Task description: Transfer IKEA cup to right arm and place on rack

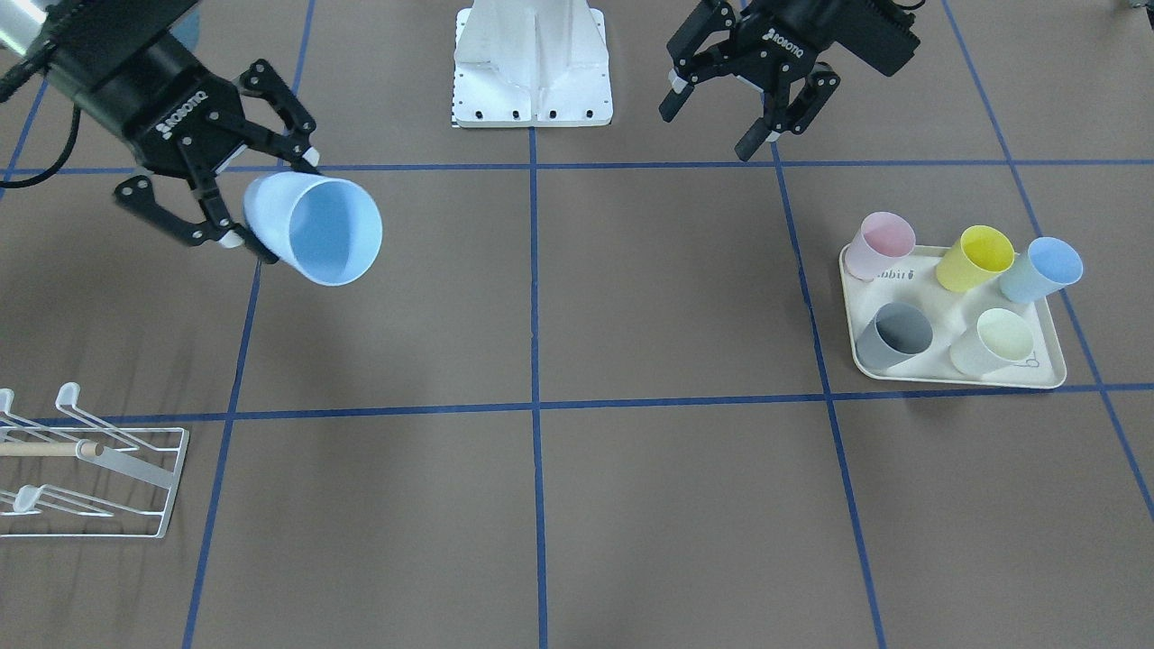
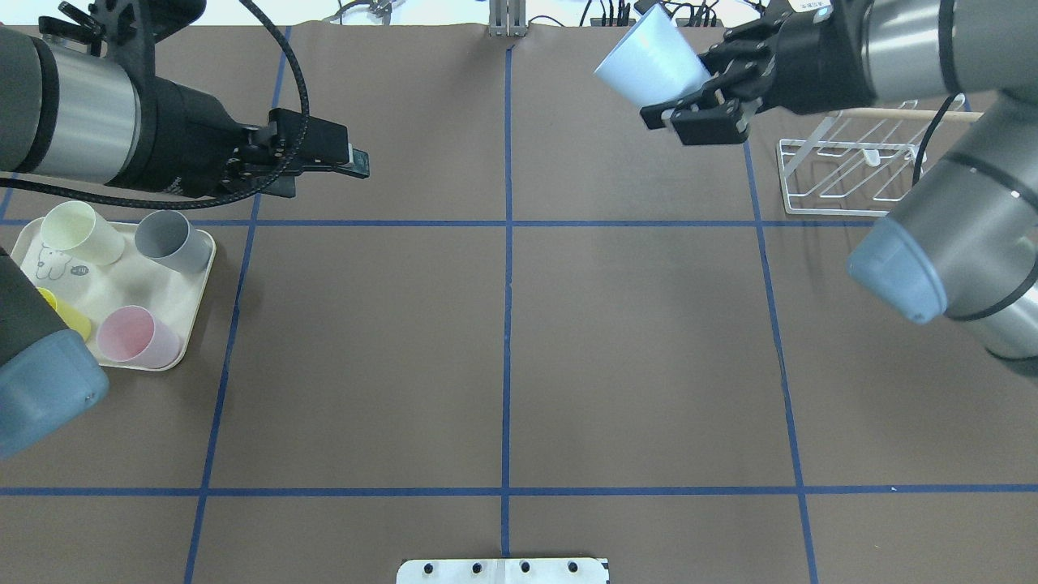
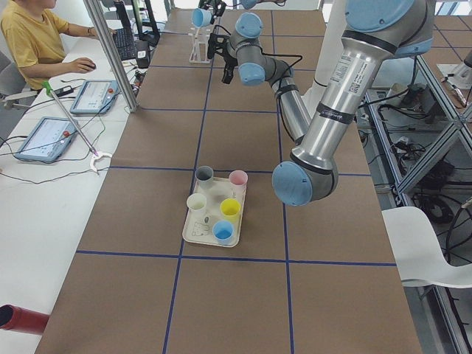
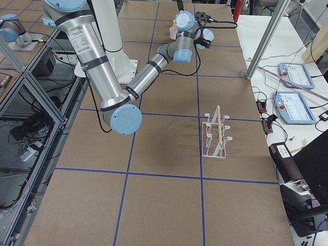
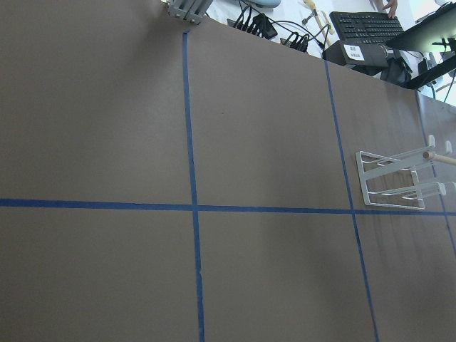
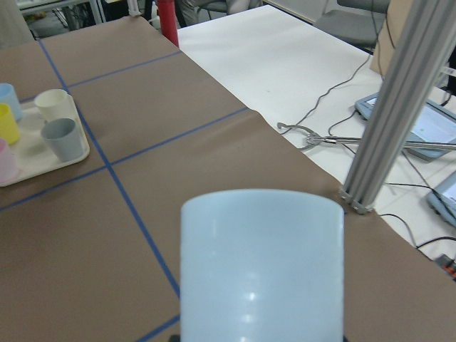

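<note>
The handover looks done, since the right gripper (image 1: 270,200) grips the pale blue cup (image 1: 325,230) tilted in the air, well apart from the rack (image 1: 126,464), the left gripper (image 1: 717,122) hangs spread and empty, and only the placing remains.

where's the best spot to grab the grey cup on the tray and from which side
Probably the rim wall of the grey cup, from above: it stands upright, mouth open, so one finger goes inside, one outside. Pinch on the side away from the cream cup, which stands close beside it.
</note>
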Tool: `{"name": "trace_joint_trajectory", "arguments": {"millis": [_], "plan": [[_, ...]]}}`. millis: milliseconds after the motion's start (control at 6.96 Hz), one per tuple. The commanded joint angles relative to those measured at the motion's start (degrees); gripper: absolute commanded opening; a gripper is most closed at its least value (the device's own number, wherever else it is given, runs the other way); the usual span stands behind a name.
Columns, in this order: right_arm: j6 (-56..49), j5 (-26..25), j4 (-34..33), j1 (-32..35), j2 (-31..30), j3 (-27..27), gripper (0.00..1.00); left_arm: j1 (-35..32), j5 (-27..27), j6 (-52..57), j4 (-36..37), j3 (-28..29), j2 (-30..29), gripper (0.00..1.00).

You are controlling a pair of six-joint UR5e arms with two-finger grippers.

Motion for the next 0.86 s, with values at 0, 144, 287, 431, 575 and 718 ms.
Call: {"name": "trace_joint_trajectory", "arguments": {"millis": [0, 144, 287, 431, 575, 718], "plan": [[-20.50, -3.28, -9.67, 5.91, 2.91, -5.25, 0.00, -0.16, 0.02, 0.47, 0.00, -0.14, 0.52, 1.00], [-34.27, -3.39, -13.27, 7.67, 5.02, -10.07, 0.00, -0.16, 0.02, 0.47, 0.00, -0.14, 0.52, 1.00], [-45.29, -6.00, -17.05, 9.78, 5.30, -12.64, 0.00, -0.16, 0.11, 0.47, -0.09, -0.14, 0.61, 1.00], [-60.80, -15.42, -21.79, 10.06, 5.39, -13.45, 0.00, -0.16, 0.11, 0.38, 0.00, -0.23, 0.61, 1.00], [-74.27, -24.13, -27.66, 9.89, 6.35, -13.80, 0.00, -0.16, 0.98, 0.29, -0.09, -0.32, 0.70, 1.00], [-83.36, -29.26, -29.38, 9.80, 6.44, -14.68, 0.00, -0.08, 1.43, 0.20, -0.09, -0.40, 0.70, 1.00]]}}
